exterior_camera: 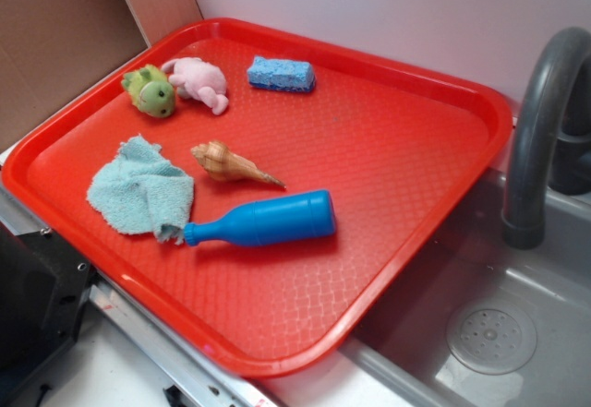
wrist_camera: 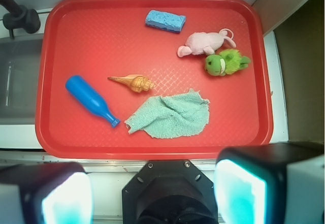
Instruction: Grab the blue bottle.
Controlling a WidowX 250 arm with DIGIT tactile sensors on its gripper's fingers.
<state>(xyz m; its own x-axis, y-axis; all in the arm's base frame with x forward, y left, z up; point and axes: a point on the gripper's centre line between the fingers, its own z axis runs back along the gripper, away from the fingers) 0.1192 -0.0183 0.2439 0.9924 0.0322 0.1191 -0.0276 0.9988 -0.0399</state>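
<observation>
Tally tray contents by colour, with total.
Blue: 2, blue bottle, sponge
Light blue: 1, cloth
Pink: 1, plush
Green: 1, plush
Tan: 1, seashell
Total: 6

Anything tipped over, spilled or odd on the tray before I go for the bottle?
Nothing spilled or damaged. The blue bottle lies on its side on the red tray, its neck beside the crumpled cloth; whether they touch is unclear. The gripper is open, holding nothing.

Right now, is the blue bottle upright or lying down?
Lying down: the blue bottle rests on its side on the red tray, neck toward the cloth.
</observation>
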